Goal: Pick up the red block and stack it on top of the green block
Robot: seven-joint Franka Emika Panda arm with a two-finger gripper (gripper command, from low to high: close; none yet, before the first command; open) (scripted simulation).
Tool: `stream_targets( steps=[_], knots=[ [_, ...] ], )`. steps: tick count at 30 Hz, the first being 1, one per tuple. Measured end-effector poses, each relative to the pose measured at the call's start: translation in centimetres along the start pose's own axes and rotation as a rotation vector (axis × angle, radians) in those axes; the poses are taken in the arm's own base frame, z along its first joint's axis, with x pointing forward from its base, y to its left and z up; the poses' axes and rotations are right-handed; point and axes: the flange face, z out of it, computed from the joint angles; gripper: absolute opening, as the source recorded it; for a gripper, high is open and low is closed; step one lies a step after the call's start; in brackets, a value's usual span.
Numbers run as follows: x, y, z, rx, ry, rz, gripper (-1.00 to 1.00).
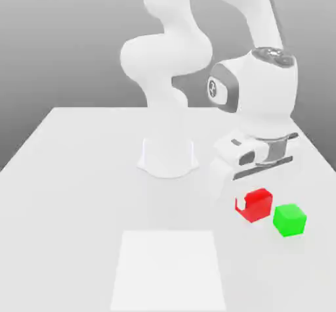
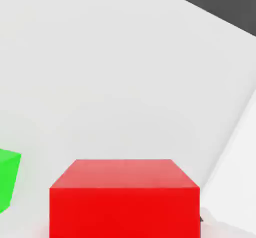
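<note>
Gripper: you had its fingers closed on the red block [image 1: 258, 205], clamped rather than meeting each other; the gripper [image 1: 252, 203] pointed down toward the desk [image 1: 79, 199], in the half nearer the exterior view's right edge.
Fingers: you could see one pale fingertip [image 1: 241, 203] against the side of the red block facing the exterior view's left.
Red block: you had it in the grip, between the arm's base and the exterior view's right edge of the desk, well forward of the far edge; whether its underside touched the desk, you could not tell.
Green block: you had the green block [image 1: 289, 220] on the desk, just beside the red one and apart from it, closer to the exterior view's right edge; nothing was stacked on it.
Hand view: you saw the red block's top and one side face close to the camera, with part of the green block beyond a strip of bare desk.
Arm: your arm [image 1: 167, 54] rose from its base [image 1: 168, 157] toward the far edge, then reached over to the blocks.
Pale panel: you had a flat pale panel [image 1: 168, 270] on the desk, in front of the base and well apart from the green block.
</note>
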Motion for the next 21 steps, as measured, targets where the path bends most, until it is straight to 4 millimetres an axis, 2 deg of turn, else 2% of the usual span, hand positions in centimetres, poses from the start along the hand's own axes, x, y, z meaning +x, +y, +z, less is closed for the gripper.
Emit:
stream_targets(
  steps=[11, 13, 18, 19, 21],
  knots=[
    [-7.7, -5.5, -1.1, -0.002, 0.006, 0.245, -1.00],
    [-8.5, -6.1, -0.2, -0.002, 0.006, 0.264, -1.00],
    [-8.5, -6.1, 4.6, -0.001, 0.007, 0.275, -1.00],
    [-8.5, -6.1, 5.2, -0.002, 0.007, 0.275, 1.00],
    [-8.5, -6.1, 5.2, -0.002, 0.007, 0.275, 1.00]
  ],
)
